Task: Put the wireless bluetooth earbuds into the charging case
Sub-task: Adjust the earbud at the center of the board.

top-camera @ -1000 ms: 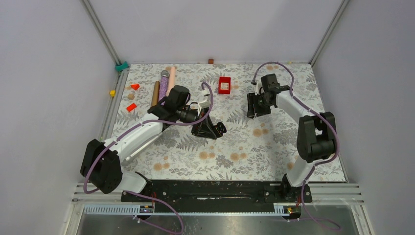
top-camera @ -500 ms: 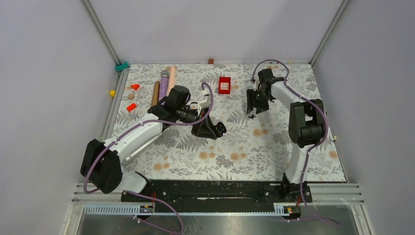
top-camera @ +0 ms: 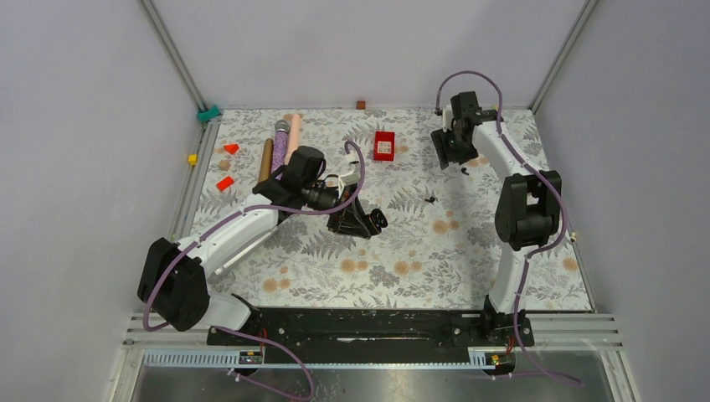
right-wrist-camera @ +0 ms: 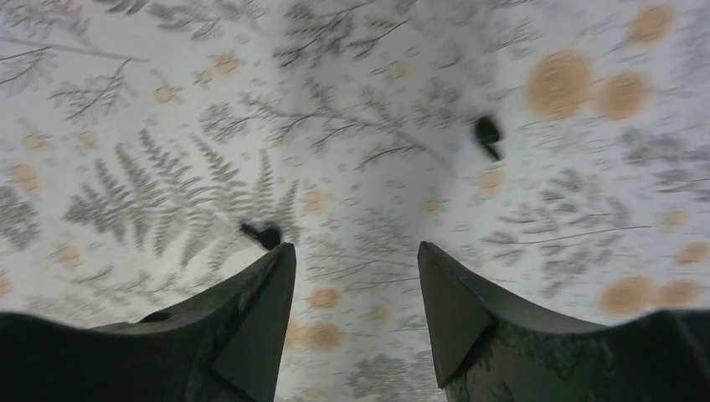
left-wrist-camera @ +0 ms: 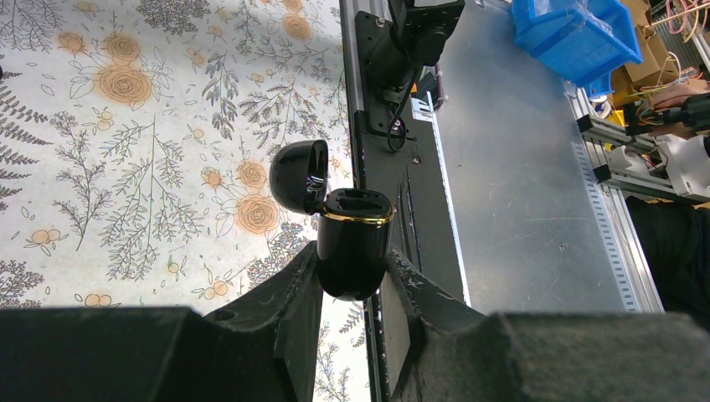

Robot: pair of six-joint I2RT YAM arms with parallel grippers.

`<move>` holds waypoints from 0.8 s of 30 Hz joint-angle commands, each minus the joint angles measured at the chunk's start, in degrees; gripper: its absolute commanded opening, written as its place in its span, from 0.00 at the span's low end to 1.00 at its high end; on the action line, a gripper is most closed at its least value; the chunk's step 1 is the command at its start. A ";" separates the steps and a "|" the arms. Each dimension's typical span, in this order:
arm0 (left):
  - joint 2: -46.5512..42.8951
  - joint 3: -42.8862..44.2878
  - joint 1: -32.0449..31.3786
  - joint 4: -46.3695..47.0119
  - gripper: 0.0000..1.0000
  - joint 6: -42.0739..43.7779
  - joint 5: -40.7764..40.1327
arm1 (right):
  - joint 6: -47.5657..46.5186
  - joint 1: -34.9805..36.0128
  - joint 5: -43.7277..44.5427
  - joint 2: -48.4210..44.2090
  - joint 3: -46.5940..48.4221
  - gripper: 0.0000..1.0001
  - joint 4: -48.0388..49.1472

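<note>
Right wrist view: centre the spread, empty right gripper (right-wrist-camera: 356,255) over one black earbud (right-wrist-camera: 268,236) while the left gripper (left-wrist-camera: 352,280) pinches the open charging case (left-wrist-camera: 354,234).

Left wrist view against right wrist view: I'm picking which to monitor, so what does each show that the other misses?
Only left wrist: an open-lidded black charging case, clamped in the left end effector, plus a blue bin. Only right wrist: two black earbuds lying loose ahead of the open, empty right end effector. Both: the floral tablecloth.
</note>
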 commanded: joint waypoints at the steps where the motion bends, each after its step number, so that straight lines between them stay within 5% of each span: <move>1: -1.31 1.62 0.23 1.26 0.00 1.22 2.69 | -11.24 -0.37 15.32 1.92 6.21 0.65 -0.57; 10: -1.36 1.27 0.22 1.33 0.00 1.50 2.67 | -13.00 -2.33 14.03 13.55 15.69 0.73 -2.02; 24: -0.42 1.41 0.24 1.26 0.00 1.53 2.99 | -10.96 -5.81 1.64 26.92 35.66 0.79 -19.19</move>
